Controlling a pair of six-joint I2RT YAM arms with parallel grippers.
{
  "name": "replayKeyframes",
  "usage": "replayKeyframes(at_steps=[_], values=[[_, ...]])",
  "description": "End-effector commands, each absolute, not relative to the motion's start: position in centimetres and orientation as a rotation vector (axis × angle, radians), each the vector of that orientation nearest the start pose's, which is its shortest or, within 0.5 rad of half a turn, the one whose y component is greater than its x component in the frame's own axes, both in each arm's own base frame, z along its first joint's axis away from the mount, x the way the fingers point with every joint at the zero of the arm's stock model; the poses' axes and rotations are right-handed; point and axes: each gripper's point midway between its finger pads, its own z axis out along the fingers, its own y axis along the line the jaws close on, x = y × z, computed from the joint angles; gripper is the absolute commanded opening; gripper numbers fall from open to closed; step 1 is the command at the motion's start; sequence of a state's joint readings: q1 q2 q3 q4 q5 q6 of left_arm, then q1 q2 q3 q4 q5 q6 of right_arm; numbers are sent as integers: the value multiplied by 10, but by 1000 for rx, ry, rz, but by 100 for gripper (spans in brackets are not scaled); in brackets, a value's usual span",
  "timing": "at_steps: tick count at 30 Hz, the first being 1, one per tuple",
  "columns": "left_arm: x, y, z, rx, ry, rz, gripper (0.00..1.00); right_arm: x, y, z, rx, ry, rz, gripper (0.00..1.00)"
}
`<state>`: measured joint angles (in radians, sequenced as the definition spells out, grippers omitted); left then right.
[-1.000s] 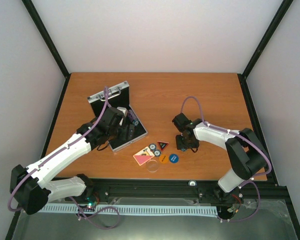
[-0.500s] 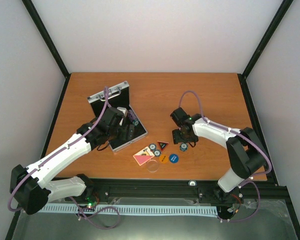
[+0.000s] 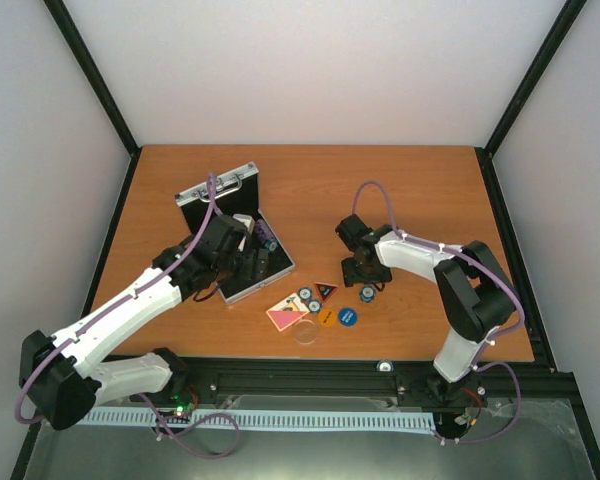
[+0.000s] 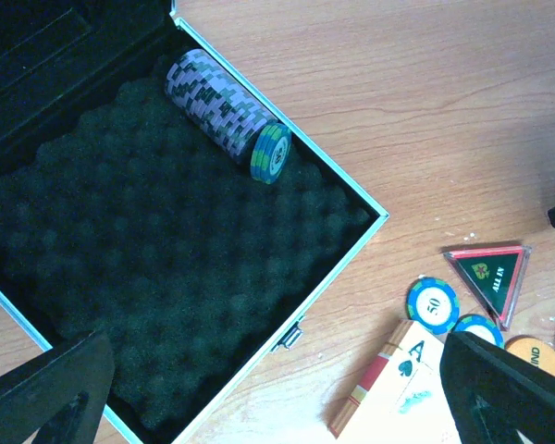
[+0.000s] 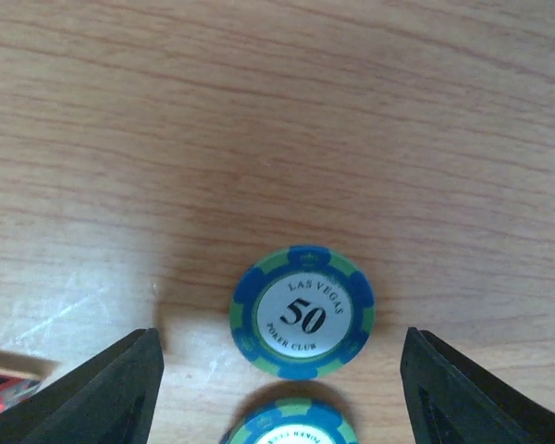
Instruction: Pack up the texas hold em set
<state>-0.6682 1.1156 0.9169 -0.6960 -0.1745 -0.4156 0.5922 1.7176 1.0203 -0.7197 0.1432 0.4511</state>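
The right gripper [image 3: 357,273] has drawn back toward 11 o'clock, uncovering a blue-white chip [image 3: 366,294] lying flat at its 5 o'clock side.

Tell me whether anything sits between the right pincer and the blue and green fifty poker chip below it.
Nothing visible does. The blue and green 50 poker chip lies flat on the bare wooden table, in the gap of the open right pincer. A second chip lies close by, not touching it.
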Motion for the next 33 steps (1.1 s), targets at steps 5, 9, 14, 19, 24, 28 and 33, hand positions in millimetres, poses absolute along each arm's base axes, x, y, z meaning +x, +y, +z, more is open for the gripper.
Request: replayKeyframes(at_steps=[5,9,14,19,24,28,33], values=[[263,-167,184,215,2425,-270,100,293,152,10,-167,2920,-88,69],[262,-166,184,215,2424,-264,100,293,148,4,-160,2925,-94,65],[262,-165,184,208,2428,-262,100,289,144,-2,-153,2943,-90,50],[262,-164,184,203,2426,-263,100,286,139,-2,-142,2937,-116,40],[262,-166,185,203,2426,-268,100,286,137,0,-136,2933,-128,42],[261,-164,184,200,2425,-265,100,284,135,2,-131,2938,-133,47],[261,-165,183,199,2426,-270,100,281,135,3,-126,2940,-125,47]])
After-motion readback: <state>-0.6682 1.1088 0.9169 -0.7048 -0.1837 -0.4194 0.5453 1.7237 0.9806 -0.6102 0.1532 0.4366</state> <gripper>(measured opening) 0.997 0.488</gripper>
